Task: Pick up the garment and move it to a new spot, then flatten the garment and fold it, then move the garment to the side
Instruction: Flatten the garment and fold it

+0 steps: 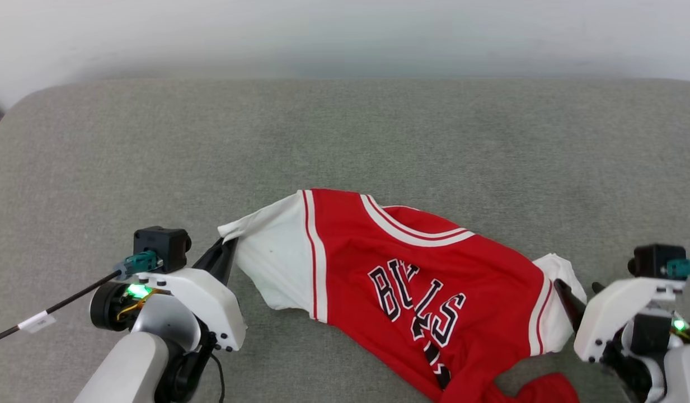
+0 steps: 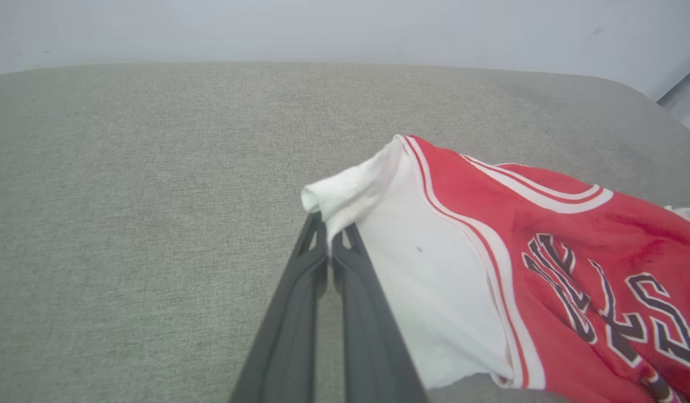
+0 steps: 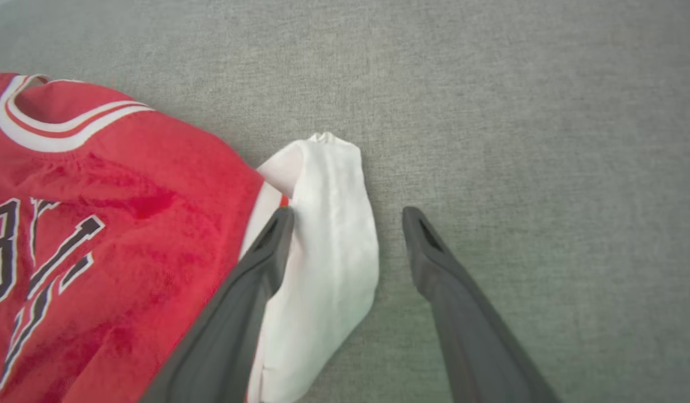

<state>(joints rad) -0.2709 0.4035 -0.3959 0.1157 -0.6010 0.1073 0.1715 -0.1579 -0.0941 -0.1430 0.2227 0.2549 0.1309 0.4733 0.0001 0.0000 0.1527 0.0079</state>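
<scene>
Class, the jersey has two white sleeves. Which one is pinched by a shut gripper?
The left sleeve, on the robot's own left: the left gripper is shut on its tip. The right sleeve merely lies between the open fingers of the right gripper.

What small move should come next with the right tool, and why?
Probably close the right tool on the white sleeve. Its jaws stand open with that sleeve between them, while the left tool is shut on the other sleeve of the garment, so both ends would then be held.
</scene>
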